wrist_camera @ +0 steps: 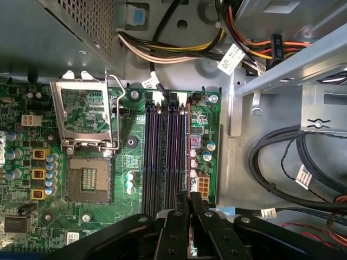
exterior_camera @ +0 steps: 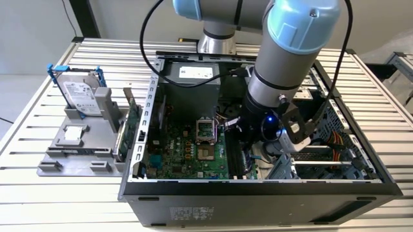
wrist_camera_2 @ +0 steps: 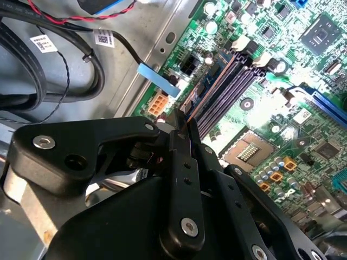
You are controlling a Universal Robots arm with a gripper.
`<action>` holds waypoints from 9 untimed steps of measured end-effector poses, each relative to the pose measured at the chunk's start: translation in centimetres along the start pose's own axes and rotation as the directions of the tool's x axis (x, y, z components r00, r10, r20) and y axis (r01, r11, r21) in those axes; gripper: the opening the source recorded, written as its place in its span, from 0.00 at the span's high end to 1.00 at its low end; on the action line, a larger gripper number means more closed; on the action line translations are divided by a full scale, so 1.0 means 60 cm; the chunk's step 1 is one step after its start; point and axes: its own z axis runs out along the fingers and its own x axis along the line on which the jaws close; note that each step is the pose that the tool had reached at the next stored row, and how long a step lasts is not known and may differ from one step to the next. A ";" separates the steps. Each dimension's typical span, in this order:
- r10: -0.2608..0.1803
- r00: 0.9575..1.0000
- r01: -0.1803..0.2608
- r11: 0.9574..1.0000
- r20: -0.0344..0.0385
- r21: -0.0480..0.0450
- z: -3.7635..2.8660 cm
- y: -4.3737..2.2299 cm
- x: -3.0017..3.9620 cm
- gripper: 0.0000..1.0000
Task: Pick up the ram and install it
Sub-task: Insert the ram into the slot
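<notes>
**Ram at the memory slots, claw closed around it**

In the exterior view we see the arm [exterior_camera: 284, 72] reaching down into the open computer case [exterior_camera: 258, 186], which lies on its side on a slatted metal table [exterior_camera: 38, 193]. The gripper [exterior_camera: 258, 140] sits low inside the case, over the green motherboard [exterior_camera: 174, 159] and just to the exterior view's right of the empty processor socket [exterior_camera: 204, 129].

In both wrist views we look along the black fingers [wrist_camera_2: 181, 162] toward the board. They are drawn almost together, leaving a narrow gap, and in that gap we make out a thin edge-on strip, the ram [wrist_camera_2: 186, 116], pinched between them. In the first wrist view the ram [wrist_camera: 188, 157] runs as a slim line along the outermost of the dark memory slots [wrist_camera: 162, 157], the one nearest the orange power connector [wrist_camera: 203, 186]. We think it stands in or right at that slot, but from this angle we cannot tell whether it is seated. The gripper [wrist_camera: 190, 203] holds it at the end away from the bundle of yellow and black cables [wrist_camera: 162, 51].

Outside the case, toward the exterior view's left, a grey holder [exterior_camera: 81, 145] carries a silver hard drive [exterior_camera: 81, 96] standing upright in a blue frame, and a green expansion card [exterior_camera: 132, 123] stands on edge between the holder and the case wall.
</notes>
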 end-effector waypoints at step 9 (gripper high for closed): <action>-0.003 1.000 0.003 1.000 0.000 0.000 0.004 -0.001 0.003 1.00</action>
